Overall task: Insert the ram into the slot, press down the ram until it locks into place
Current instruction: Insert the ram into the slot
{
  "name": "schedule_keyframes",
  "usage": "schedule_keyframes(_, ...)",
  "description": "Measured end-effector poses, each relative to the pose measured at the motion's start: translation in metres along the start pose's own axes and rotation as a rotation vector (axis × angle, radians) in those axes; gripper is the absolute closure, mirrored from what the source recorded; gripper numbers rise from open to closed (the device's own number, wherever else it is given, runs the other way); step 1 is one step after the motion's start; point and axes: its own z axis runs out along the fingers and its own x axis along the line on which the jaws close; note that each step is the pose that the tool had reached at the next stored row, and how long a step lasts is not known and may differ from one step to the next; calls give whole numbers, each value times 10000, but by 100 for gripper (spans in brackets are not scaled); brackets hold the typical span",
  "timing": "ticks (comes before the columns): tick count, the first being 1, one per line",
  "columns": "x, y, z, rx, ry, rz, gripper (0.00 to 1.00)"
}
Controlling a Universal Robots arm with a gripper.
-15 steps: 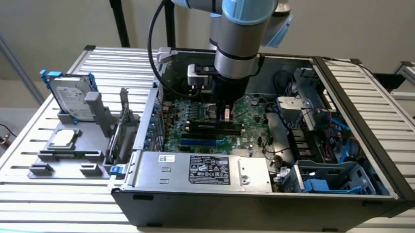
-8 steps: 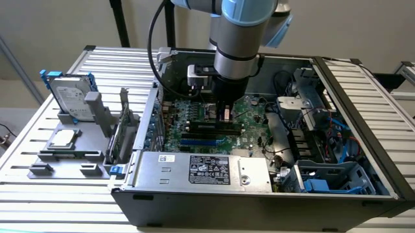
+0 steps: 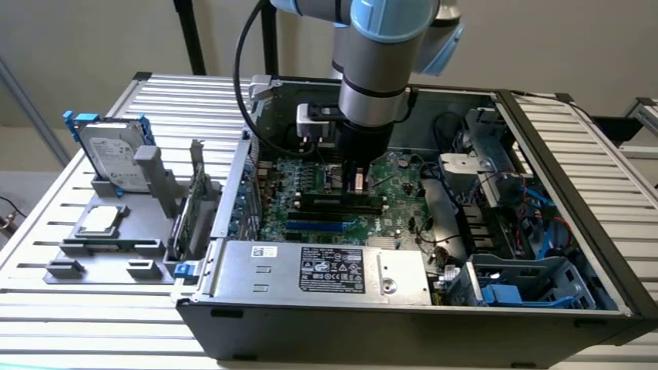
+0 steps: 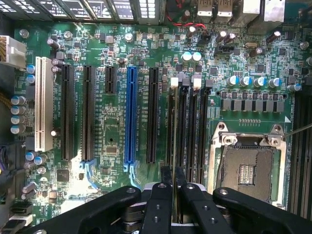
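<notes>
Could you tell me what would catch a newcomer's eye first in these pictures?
The grey-and-blue robot arm reaching down into the open computer case dominates the middle of the exterior view. In the wrist view, the black jaws grip the ram edge-on over the black memory slots, which lie between a bright blue slot and the empty processor socket.

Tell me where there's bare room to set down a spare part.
Slatted tabletop in front of the grey fixture, and past the PC case on the exterior view's right. Crowded: motherboard around the hand gripping the ram.
</notes>
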Motion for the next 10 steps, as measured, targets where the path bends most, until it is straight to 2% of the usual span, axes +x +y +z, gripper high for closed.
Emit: schedule_keyframes(10, -7, 0, 30, -1, 0, 1, 86)
